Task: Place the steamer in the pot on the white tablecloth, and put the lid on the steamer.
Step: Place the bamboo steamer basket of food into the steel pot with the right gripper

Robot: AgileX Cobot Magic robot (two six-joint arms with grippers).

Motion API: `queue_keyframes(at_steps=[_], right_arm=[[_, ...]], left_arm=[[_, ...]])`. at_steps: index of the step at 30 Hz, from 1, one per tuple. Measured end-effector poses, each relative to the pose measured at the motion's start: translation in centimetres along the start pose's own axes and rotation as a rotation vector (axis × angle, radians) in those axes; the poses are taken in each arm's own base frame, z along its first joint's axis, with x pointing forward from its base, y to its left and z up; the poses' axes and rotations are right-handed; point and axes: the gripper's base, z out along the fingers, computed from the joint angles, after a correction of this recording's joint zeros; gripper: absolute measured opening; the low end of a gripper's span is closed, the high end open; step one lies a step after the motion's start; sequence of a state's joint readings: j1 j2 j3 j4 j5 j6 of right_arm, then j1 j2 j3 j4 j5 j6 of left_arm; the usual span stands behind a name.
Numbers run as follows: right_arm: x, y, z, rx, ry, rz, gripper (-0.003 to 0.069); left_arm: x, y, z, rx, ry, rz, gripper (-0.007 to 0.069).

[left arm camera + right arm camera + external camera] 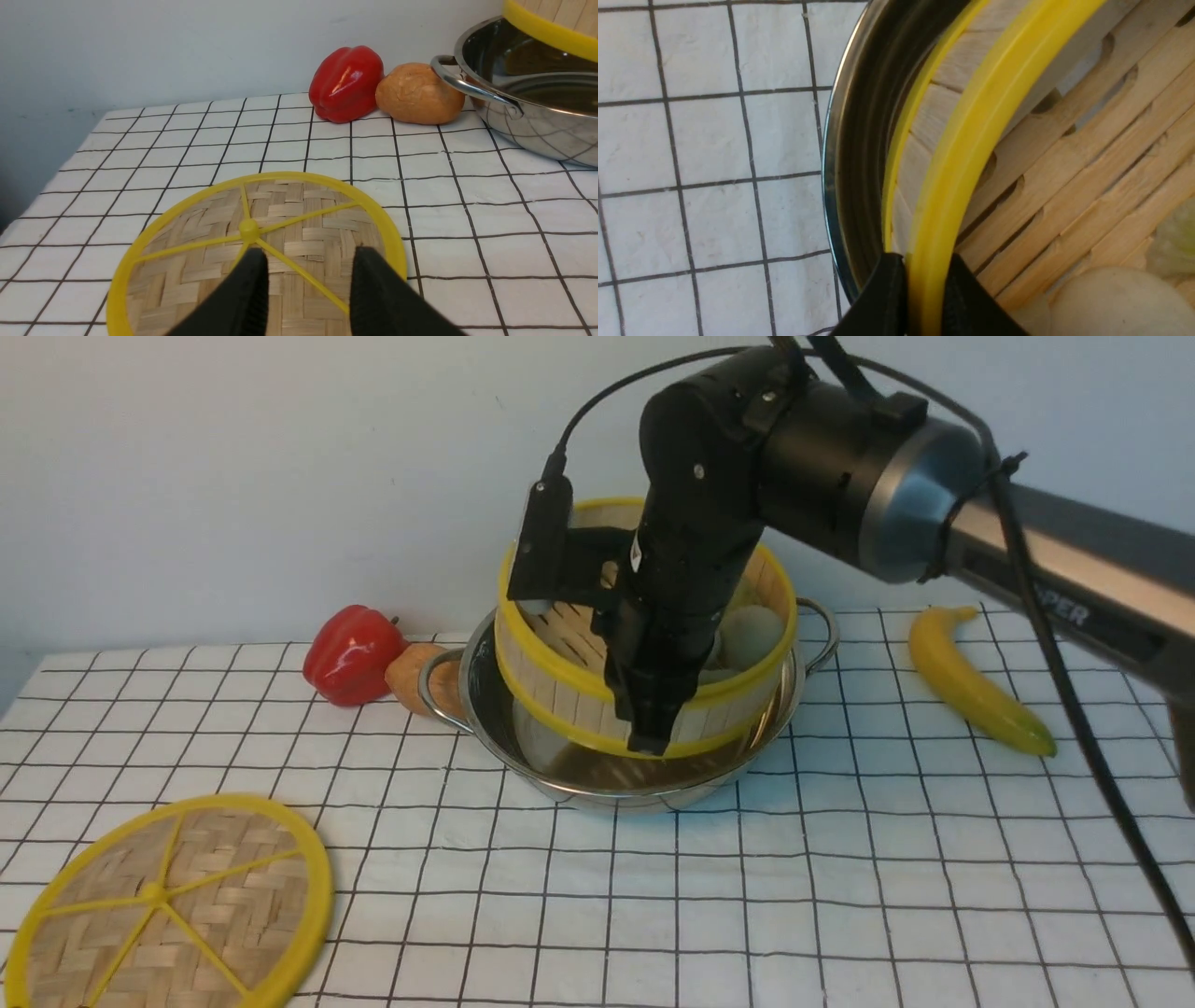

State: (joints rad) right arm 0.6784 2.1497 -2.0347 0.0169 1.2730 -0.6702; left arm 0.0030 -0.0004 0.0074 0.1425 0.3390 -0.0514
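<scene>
The steamer (560,695) hangs tilted over the pot (607,795), its lower yellow ring dipped inside the steel rim but not seated flat. The right hand (924,284) is clamped on the near part of its top yellow rim, one finger inside the wall and one outside.

To finish this step well, we judge the basket should be levelled first, then centred so the bottom ring clears the pot's wall all round, and let go only once it rests evenly. A tilt risks rolling the pale round buns (752,635) lying on the floor.

The basket has an upright wall of pale wooden strips, yellow bands top and bottom, and a slatted floor with notched gaps.

The pot stands at the back middle of the tabletop on the white tablecloth (840,896). The lid (201,261) lies flat at the front left corner; the left hand (308,280) hovers in front of it, fingers apart, holding nothing.
</scene>
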Motion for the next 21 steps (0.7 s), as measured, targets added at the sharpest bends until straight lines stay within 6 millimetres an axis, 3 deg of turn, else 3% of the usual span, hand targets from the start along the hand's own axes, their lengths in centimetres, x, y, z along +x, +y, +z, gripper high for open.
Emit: queue_keyframes(at_steps=[13,21], right_arm=[[-0.1,-0.3,3.5,0.017,0.021,-0.056,0.0088],[0.3,-0.3,6.9,0.015,0.072,-0.101,0.0088]], left_arm=[[0.0,0.0,0.0,0.000,0.000,0.000,0.0243],[0.0,0.0,0.0,0.000,0.000,0.000,0.0243]])
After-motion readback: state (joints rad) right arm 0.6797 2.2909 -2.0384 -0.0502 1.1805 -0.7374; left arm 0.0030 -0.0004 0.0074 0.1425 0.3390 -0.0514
